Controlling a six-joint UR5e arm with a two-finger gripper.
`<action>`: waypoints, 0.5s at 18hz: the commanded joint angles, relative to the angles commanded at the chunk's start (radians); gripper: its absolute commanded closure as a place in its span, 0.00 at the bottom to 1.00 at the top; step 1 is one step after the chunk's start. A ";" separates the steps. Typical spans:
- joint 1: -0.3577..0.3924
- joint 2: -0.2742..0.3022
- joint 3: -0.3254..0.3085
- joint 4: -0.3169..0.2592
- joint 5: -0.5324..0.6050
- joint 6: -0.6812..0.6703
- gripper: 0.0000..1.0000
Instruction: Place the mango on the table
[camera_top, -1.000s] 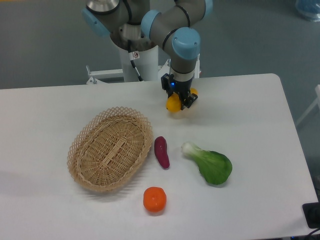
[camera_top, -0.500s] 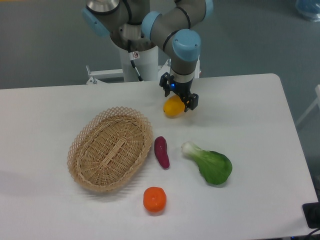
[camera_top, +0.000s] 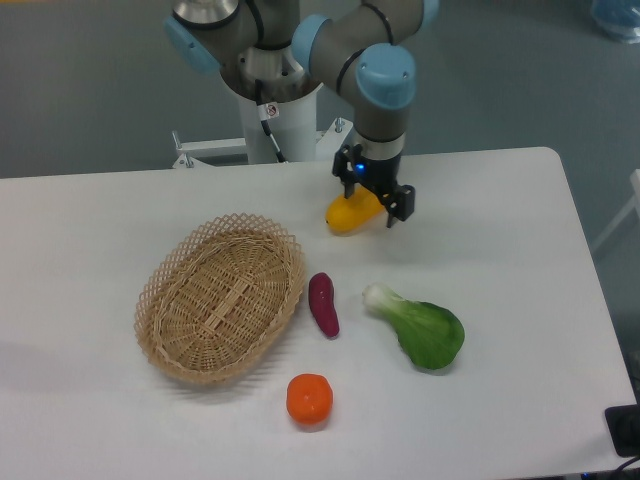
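Just behind the sweet potato (camera_top: 323, 304), toward the robot base, the mango (camera_top: 352, 213) lies on the white desk (camera_top: 500, 210), its long axis tilted, resting on its side. The gripper (camera_top: 382, 205) hangs at the mango's right end; the jaws look spread, with no clear hold on the fruit, though the far finger is partly hidden. I judge the mango firm, smooth-skinned and fairly light, prone to roll or slip; a hold across its narrow middle would suit best. Right of the sweet potato lies the bok choy (camera_top: 425, 330), left the basket (camera_top: 222, 297), in front the tangerine (camera_top: 309, 398).
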 joint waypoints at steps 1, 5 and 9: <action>0.006 -0.015 0.034 -0.017 0.000 0.005 0.00; 0.040 -0.097 0.166 -0.071 0.002 0.011 0.00; 0.048 -0.166 0.265 -0.075 0.002 0.011 0.00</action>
